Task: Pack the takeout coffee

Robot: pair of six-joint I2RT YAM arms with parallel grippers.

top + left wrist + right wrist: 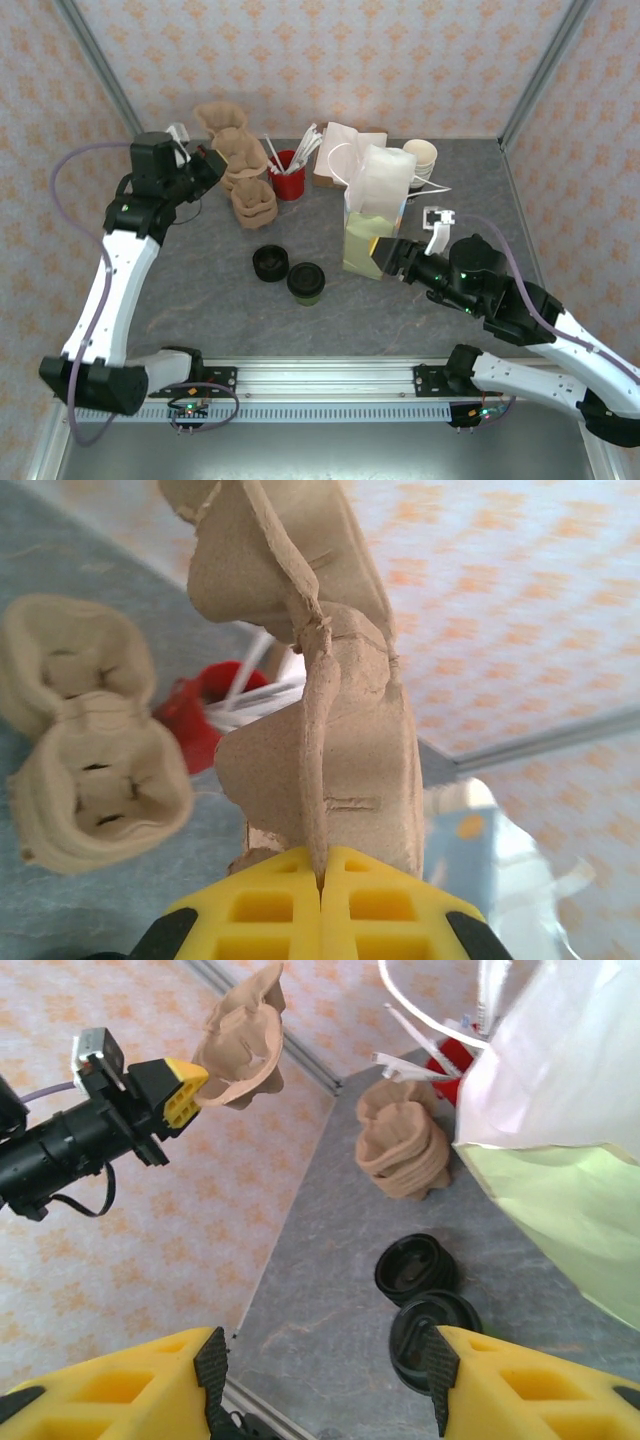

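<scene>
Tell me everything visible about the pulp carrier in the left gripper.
The carrier is a tan moulded-pulp tray with cup wells and wavy edges. It hangs in the air, tipped on edge, apart from the carrier stack. The shut left gripper pinches a thin rib of it; nothing else touches it.

The top view looks down over the whole desk from high behind its near edge, the left wrist view sits close against a pulp carrier, and the right wrist view faces low across the desk, sharing the takeout coffee with the top view.
</scene>
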